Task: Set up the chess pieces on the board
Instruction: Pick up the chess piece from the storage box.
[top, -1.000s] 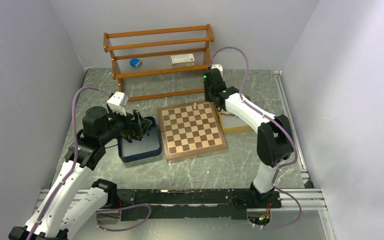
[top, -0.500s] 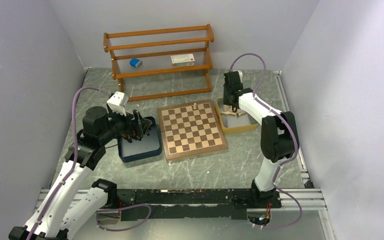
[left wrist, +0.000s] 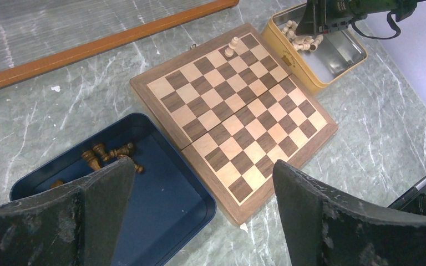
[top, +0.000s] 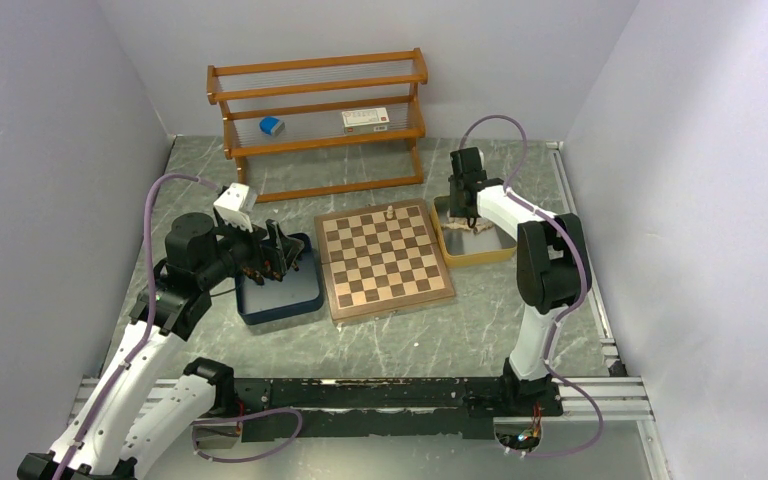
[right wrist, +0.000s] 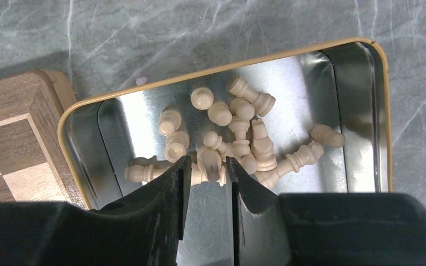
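Observation:
The board (top: 385, 258) lies mid-table with one cream piece (top: 390, 212) standing on its far edge row, also seen in the left wrist view (left wrist: 232, 46). My right gripper (right wrist: 208, 163) hangs over the yellow tray (right wrist: 222, 69), its jaws narrowly open. A lying cream piece (right wrist: 211, 165) of the heap of cream chess pieces (right wrist: 238, 133) sits just past the tips. My left gripper (left wrist: 203, 166) is wide open and empty above the navy tray (left wrist: 161, 205). Several dark brown pieces (left wrist: 108, 152) lie in that tray.
A wooden shelf rack (top: 320, 120) stands at the back, with a blue object (top: 272, 126) and a white box (top: 365, 118) on it. The navy tray (top: 285, 295) touches the board's left side. The yellow tray (top: 480, 250) sits by its right far corner.
My right arm has swung from the board's far edge over to the yellow tray and lowered there, its jaws narrowing slightly. The left arm has not moved.

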Robot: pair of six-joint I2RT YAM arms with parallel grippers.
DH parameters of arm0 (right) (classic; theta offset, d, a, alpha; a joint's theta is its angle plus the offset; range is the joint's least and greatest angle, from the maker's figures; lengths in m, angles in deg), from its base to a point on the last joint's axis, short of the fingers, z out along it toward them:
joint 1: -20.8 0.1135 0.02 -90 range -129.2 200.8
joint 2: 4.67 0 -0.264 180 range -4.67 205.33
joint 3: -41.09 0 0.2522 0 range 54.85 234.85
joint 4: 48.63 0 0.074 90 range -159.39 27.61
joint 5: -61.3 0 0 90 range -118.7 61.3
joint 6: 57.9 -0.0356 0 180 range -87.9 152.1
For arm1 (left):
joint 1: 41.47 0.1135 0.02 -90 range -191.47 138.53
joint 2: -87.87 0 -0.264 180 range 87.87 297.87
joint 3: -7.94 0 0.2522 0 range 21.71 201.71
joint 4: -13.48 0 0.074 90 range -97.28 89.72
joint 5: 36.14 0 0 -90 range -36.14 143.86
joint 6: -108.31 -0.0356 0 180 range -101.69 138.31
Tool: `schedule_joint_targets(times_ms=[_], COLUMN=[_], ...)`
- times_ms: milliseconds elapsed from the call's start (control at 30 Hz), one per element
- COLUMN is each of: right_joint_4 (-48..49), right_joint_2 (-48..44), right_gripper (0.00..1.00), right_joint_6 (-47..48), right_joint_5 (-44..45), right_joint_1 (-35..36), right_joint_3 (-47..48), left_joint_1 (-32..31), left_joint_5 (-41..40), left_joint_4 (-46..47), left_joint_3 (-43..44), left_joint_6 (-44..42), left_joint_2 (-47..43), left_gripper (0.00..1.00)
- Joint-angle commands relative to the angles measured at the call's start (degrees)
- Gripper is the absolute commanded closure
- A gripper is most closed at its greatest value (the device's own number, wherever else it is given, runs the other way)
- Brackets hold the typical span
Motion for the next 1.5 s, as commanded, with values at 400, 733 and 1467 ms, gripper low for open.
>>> schedule_joint_targets(times_ms=[400, 733, 1467], right_joint_4=[-1.04, -1.28, -9.67], right_joint_2=[1.73, -0.65, -4.46], right_gripper=[0.72, 0.85, 0.91], right_joint_6=[1.63, 1.65, -1.29], right_joint_5=[-0.57, -1.27, 0.5], right_joint_1=[-0.83, -0.71, 0.35], right_joint_3=[0.83, 0.72, 8.45], left_joint_1=[-0.46, -0.46, -0.46], left_joint_5=[-0.19, -0.93, -0.16], left_joint_4=[0.71, 0.47, 0.73], left_joint_3=[-0.5, -0.55, -0.52], left_joint_6=[0.22, 0.23, 0.26], left_joint_2=[-0.48, -0.87, 0.07], left_gripper=[0.01, 0.01, 0.01])
